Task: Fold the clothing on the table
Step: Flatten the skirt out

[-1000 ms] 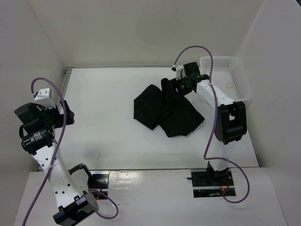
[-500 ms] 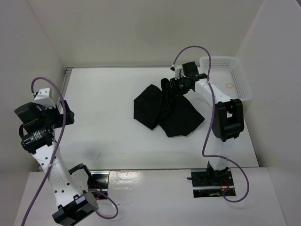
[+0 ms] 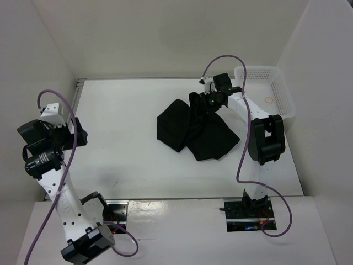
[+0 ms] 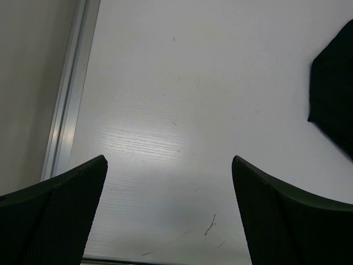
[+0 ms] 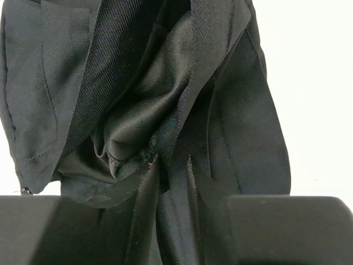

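Since 1 s ago: right gripper [image 5: 172, 165] narrowed at skirt [image 3: 198, 138] edge, unclear if pinching it; left gripper [image 4: 168, 160] unmoved, jaws wide apart.

In the right wrist view, the clothing [image 5: 165, 83] was cut off at the top and bottom edges. The right gripper [image 5: 187, 221] showed as two dark fingers, and it could not be told whether its jaws pinched the fabric. From above, those jaws were lost against the black cloth. In the left wrist view, only a corner of the clothing was caught at the right edge. A small round thing [image 3: 269, 100] in the basket [image 3: 255, 68] could not be identified.
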Controlling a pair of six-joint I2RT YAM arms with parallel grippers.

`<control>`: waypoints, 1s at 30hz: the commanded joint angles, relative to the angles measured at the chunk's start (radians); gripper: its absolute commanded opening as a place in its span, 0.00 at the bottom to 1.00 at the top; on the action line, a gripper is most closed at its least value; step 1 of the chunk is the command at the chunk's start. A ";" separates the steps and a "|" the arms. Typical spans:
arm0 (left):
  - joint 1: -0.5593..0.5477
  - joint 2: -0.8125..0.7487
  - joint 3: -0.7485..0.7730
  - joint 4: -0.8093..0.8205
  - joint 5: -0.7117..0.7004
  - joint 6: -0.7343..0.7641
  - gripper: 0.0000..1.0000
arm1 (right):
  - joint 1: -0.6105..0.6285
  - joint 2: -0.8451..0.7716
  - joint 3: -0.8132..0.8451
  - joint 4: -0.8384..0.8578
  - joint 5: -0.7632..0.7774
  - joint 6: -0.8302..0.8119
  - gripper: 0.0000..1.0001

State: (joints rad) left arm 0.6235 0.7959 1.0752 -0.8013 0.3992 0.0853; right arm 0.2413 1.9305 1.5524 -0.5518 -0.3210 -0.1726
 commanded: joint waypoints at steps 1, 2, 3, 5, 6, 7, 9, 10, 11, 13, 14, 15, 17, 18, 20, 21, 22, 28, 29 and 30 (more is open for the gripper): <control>0.007 0.002 -0.001 0.010 0.044 0.033 0.99 | -0.005 0.002 0.032 0.026 -0.016 0.004 0.30; 0.007 0.011 -0.001 0.010 0.058 0.042 0.99 | -0.005 0.002 0.032 0.015 -0.016 0.004 0.27; 0.007 0.011 -0.001 0.010 0.069 0.042 0.99 | -0.005 0.002 0.032 0.015 -0.026 0.004 0.19; -0.007 0.038 -0.001 -0.001 0.105 0.066 0.99 | -0.005 0.011 0.032 0.006 -0.026 -0.005 0.06; -0.007 0.052 0.008 -0.012 0.116 0.067 0.97 | -0.005 0.012 0.032 0.006 -0.026 -0.005 0.00; -0.027 0.086 0.017 -0.012 0.136 0.080 0.97 | -0.005 0.012 0.022 0.006 -0.014 -0.005 0.00; -0.094 0.132 0.029 -0.024 0.136 0.093 0.96 | -0.005 -0.001 0.011 0.006 -0.001 -0.005 0.00; -0.131 0.182 0.038 -0.033 0.122 0.093 0.96 | -0.005 -0.011 0.002 0.006 -0.001 -0.005 0.00; -0.169 0.212 0.064 -0.033 0.110 0.102 0.94 | -0.005 -0.011 0.002 0.006 0.010 -0.005 0.00; -0.318 0.311 0.103 -0.059 0.037 0.102 0.91 | -0.005 -0.021 0.002 0.006 0.023 -0.015 0.00; -0.373 0.343 0.121 -0.059 0.006 0.102 0.91 | -0.005 -0.021 0.002 0.006 0.033 -0.015 0.00; -0.484 0.400 0.159 -0.059 -0.023 0.102 0.91 | -0.005 -0.021 0.002 0.006 0.033 -0.015 0.00; -0.595 0.459 0.198 -0.059 -0.109 0.093 0.93 | -0.005 -0.012 0.002 0.006 0.043 -0.015 0.00; -0.649 0.521 0.218 -0.059 -0.137 0.079 0.93 | -0.005 -0.011 0.012 -0.005 0.054 -0.015 0.00; -0.804 0.589 0.278 -0.047 -0.216 0.064 0.94 | -0.005 -0.001 0.023 -0.005 0.077 -0.015 0.00; -0.855 0.658 0.296 -0.029 -0.246 0.035 0.94 | -0.005 0.010 0.032 -0.005 0.077 -0.015 0.00; -0.952 0.692 0.314 -0.019 -0.278 0.021 0.94 | -0.005 0.021 0.043 -0.014 0.092 -0.015 0.00; -1.290 0.871 0.443 0.097 -0.517 -0.117 0.94 | -0.005 0.068 0.071 -0.023 0.137 -0.015 0.00; -1.314 0.884 0.443 0.115 -0.552 -0.139 0.94 | -0.005 0.068 0.071 -0.023 0.137 -0.015 0.00; -1.335 0.896 0.453 0.152 -0.610 -0.160 0.94 | -0.005 0.068 0.071 -0.023 0.146 -0.015 0.00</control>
State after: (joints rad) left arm -0.6579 1.6848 1.4750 -0.7322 -0.0280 0.0250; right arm 0.2413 1.9877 1.5814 -0.5663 -0.2142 -0.1772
